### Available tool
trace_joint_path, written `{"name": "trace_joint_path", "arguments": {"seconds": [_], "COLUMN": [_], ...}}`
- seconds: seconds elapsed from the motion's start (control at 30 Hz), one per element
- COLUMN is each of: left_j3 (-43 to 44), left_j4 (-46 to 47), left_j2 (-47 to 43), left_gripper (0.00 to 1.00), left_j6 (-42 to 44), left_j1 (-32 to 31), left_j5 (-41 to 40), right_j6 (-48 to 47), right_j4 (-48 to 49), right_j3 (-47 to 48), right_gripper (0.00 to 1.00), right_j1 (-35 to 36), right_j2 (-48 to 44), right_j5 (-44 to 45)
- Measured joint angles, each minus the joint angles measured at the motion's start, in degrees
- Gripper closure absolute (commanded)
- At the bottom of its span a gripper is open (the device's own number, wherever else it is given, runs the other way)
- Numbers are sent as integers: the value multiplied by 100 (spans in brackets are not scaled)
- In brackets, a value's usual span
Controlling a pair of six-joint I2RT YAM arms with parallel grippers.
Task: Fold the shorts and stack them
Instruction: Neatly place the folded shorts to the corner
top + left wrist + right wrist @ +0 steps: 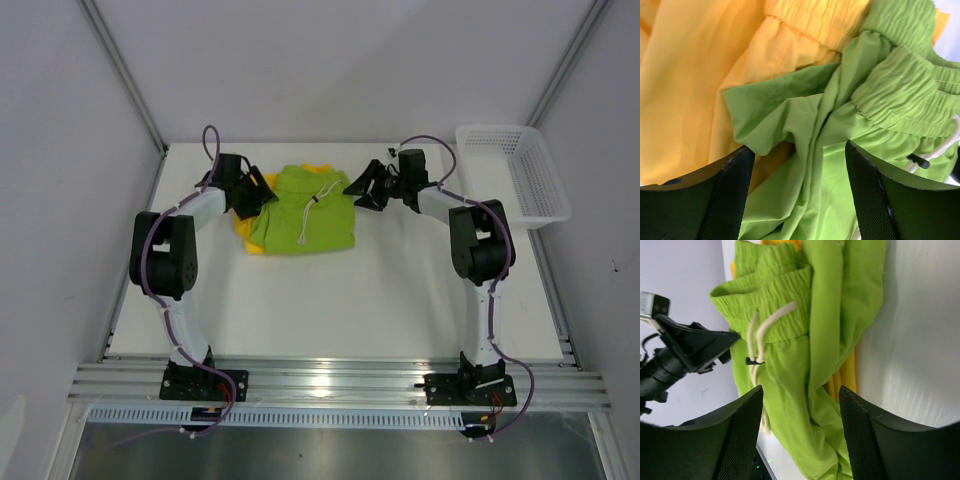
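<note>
— Black fingers (727, 195) of the left gripper (800, 165): spread wide, pinching nothing, cloth of the green shorts (805, 125) loose between.
— And the right gripper (800, 405)?
— Spread too, just beside the same pair, holding nothing.
— Shorts where?
— Green pair folded atop the yellow shorts (243, 232), near the table's (350, 300) far edge, left of centre; white drawstring (312, 215) on top.

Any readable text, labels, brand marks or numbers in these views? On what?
None readable.
The green shorts and yellow shorts show no print or logo in any view.
The basket is unmarked.
Anything on the arm bases is too small to tell.
</note>
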Motion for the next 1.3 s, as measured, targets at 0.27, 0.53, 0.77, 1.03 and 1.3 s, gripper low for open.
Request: {"name": "trace_joint_path", "arguments": {"seconds": [0.27, 0.53, 0.77, 1.03, 1.3], "left_j3": [184, 356, 350, -271, -1163], "left_j4": [240, 433, 763, 1631, 2448], "left_j2": [138, 564, 629, -11, -1530], "left_gripper": [25, 47, 83, 99, 100], "left_j6": [7, 90, 160, 520, 964], "left_j1": [0, -4, -7, -164, -310], "left_j5": [361, 693, 844, 796, 450], "right_j6": [-127, -219, -238, -393, -546], "right_j4": [-125, -170, -138, 181, 964], "right_j3": [437, 1040, 1043, 1012, 706], "right_gripper": [37, 81, 100, 100, 100], "right_j1": [133, 308, 310, 330, 535], "right_j2": [461, 807, 828, 793, 297], "right_j5": [-111, -227, -203, -170, -195]}}
